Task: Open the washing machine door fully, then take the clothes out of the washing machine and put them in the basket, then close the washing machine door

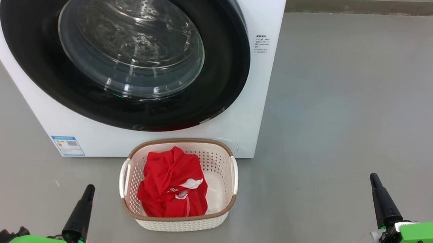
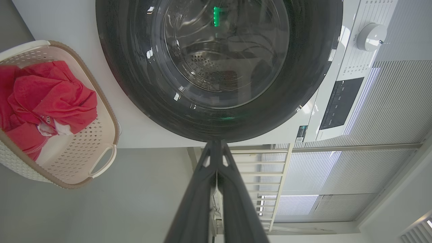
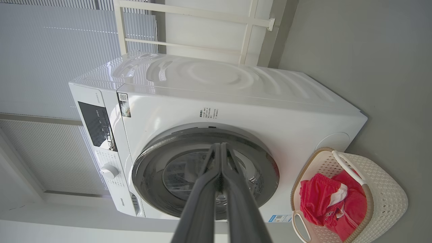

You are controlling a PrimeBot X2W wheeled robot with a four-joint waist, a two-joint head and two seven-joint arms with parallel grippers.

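The white washing machine (image 1: 259, 82) fills the upper left of the head view. Its door (image 1: 28, 32), black-rimmed with a glass bowl, lies flat against the front, shut. The cream basket (image 1: 226, 162) stands on the floor just in front of the machine, and the red clothes (image 1: 172, 183) lie bundled inside it. My left gripper (image 1: 90, 187) is shut at the lower left, left of the basket, holding nothing. My right gripper (image 1: 373, 177) is shut at the lower right, well right of the basket, empty too. The wrist views show the door (image 2: 135, 84) (image 3: 152, 158), the basket (image 2: 108, 111) (image 3: 388, 189) and the clothes (image 2: 50, 94) (image 3: 324, 199).
Grey floor (image 1: 354, 108) spreads to the right of the machine. A white control knob (image 2: 371, 36) and a dark display panel (image 2: 341, 101) sit on the machine's front. White slatted blinds (image 3: 50, 67) and a white rail (image 3: 189, 15) stand behind it.
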